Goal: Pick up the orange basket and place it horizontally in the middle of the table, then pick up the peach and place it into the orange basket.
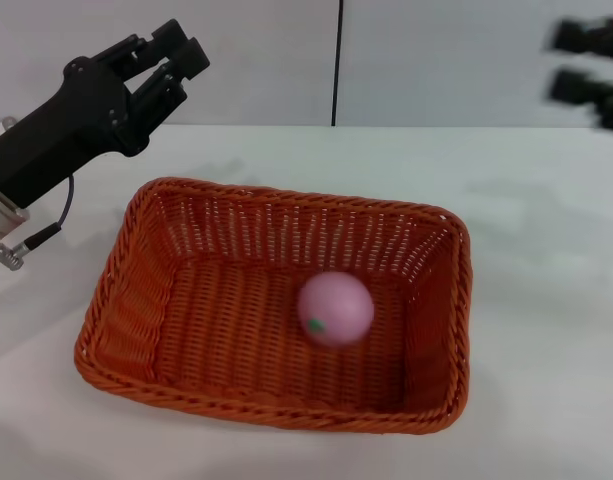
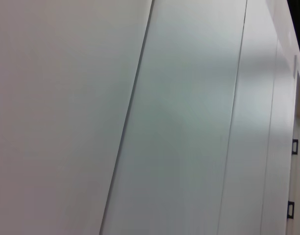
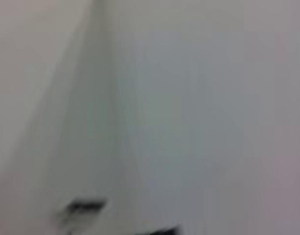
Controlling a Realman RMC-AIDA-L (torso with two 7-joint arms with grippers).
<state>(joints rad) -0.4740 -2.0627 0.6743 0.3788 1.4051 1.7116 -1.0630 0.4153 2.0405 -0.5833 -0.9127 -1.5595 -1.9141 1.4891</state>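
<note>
Resting in the orange basket [image 1: 186, 330], the peach [image 1: 335, 308] (well apart from left gripper's [image 1: 171, 50] empty, parted fingers).

A: Even, bright light is seen across the table [image 1: 546, 300]; only soft shadows are cast beside the orange basket [image 1: 136, 300].

B: The peach [image 1: 335, 308] is slightly smeared by motion, and the right gripper [image 1: 591, 70] is heavily blurred. The right wrist view is wholly out of focus; the left wrist view is sharp.
</note>
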